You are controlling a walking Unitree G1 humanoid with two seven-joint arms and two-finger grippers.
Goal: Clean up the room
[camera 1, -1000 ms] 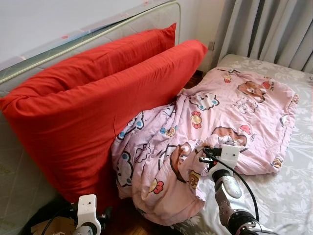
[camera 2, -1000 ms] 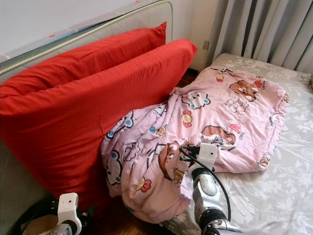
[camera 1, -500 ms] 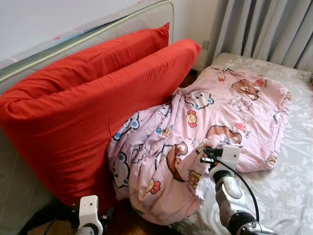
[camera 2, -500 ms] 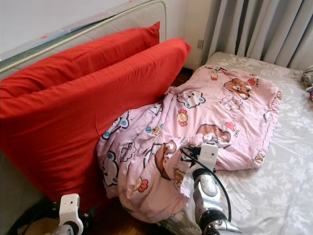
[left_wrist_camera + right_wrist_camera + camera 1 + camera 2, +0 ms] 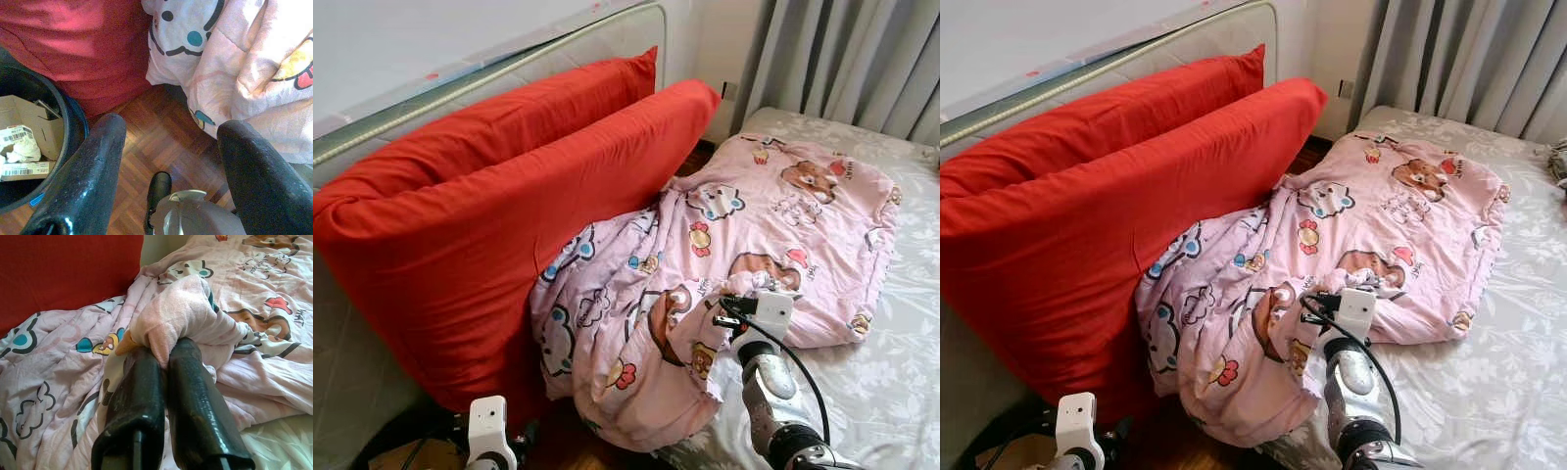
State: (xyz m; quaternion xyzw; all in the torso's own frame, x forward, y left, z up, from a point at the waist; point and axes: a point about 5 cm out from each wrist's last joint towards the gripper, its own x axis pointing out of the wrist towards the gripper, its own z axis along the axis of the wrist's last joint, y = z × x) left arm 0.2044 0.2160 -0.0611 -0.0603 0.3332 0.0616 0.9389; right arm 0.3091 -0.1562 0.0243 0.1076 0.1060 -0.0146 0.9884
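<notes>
Fabric is bunched between the black fingers of the right gripper [image 5: 164,350], which are pressed together on a fold of the pink cartoon-print quilt [image 5: 744,245]. That quilt lies half on the grey floral bed sheet [image 5: 891,382] and half spilling off the bed's edge toward the wooden parquet floor [image 5: 161,147], its hanging part resting against the big folded red cushion [image 5: 509,206] propped on the upright mattress [image 5: 558,54].

The left gripper [image 5: 168,147] hangs low over the floor with fingers spread, holding nothing, near a dark bin with cardboard scraps [image 5: 29,142].

Risk, as I judge it: the pinch takes only a small tuft — a hard pull could slip it free, or the hanging weight could drag more quilt down to the floor.
</notes>
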